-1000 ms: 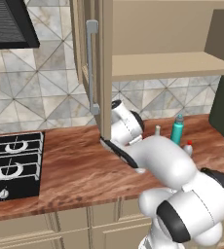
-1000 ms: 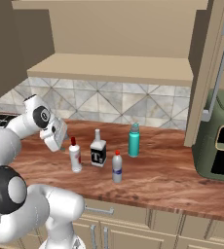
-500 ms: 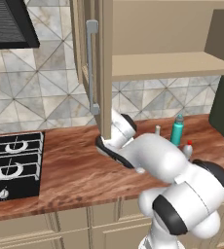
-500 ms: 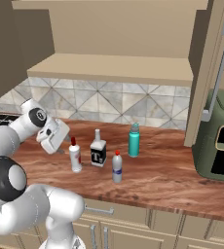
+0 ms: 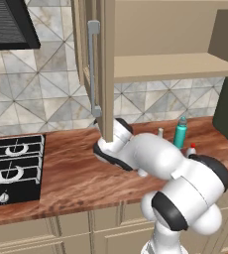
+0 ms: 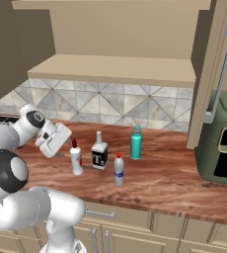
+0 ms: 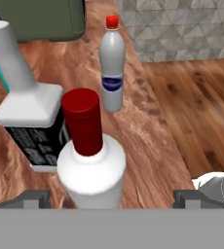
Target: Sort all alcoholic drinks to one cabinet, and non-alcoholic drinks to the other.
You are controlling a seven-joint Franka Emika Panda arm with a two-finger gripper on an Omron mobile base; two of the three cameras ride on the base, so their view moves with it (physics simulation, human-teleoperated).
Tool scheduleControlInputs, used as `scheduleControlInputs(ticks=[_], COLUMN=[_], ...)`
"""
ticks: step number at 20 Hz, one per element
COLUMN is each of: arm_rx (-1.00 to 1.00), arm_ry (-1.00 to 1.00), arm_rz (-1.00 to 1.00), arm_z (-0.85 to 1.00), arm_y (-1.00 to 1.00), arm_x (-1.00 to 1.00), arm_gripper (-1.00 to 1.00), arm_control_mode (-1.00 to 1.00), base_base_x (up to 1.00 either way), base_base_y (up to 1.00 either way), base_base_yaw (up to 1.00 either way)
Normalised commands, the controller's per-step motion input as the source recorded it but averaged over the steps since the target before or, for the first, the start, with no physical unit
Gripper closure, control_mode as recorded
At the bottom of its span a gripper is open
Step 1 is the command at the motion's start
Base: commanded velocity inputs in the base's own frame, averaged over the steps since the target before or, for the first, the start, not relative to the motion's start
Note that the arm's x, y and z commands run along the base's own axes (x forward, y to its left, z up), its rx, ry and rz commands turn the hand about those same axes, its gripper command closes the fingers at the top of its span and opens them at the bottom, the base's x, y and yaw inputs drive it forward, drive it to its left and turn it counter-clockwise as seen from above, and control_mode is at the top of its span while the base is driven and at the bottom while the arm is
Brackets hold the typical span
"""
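Kitchen: a reddish wooden tabletop (image 6: 174, 178) runs under two tan wall cabinets, backed by patterned grey tile. The left cabinet (image 5: 150, 44) stands with its door (image 5: 97, 69) open, edge-on in the left base view, its shelf bare. The right cabinet door (image 6: 215, 74) also stands open, its grey bar handle facing the room. A stove (image 5: 9, 166) sits at the far left and a dark green appliance (image 6: 221, 143) at the far right.

Four bottles stand upright in a loose group on the tabletop. The white bottle (image 7: 90, 165) with dark red cap is nearest the arm. Just beside it stands the square bottle (image 6: 99, 152) with the dark label. The small bottle (image 6: 118, 169) with red cap and blue label stands in front, toward the tabletop edge. The teal bottle (image 6: 135, 142) stands farthest right, nearer the wall.

The tool (image 7: 111, 197) hangs level with the white bottle, fingers spread wide to either side of it, holding nothing. Contact with the bottle cannot be confirmed.
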Motion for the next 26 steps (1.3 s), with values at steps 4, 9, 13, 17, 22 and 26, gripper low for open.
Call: scheduleControlInputs(ticks=[4,9,13,17,22,26], arm_rx=[-0.08,-0.05,-0.04,-0.03,-0.04,-0.04], arm_ry=[0.0,0.01,0.05,0.09,0.08,0.07], arm_rz=[-0.04,0.0,0.0,0.0,0.0,0.0], arm_z=[0.0,0.0,-0.07,-0.11,-0.12,-0.07], arm_y=[0.0,0.0,-0.03,-0.11,-0.12,-0.09], arm_x=[0.0,0.0,0.0,0.0,0.0,0.0], arm_gripper=[-1.0,-1.0,-1.0,-1.0,-1.0,-1.0], arm_control_mode=[-1.0,-1.0,-1.0,-1.0,-1.0,-1.0], base_base_x=[0.0,0.0,0.0,0.0,0.0,0.0], base_base_y=[0.0,0.0,0.0,0.0,0.0,0.0], base_base_yaw=[0.0,0.0,0.0,0.0,0.0,0.0])
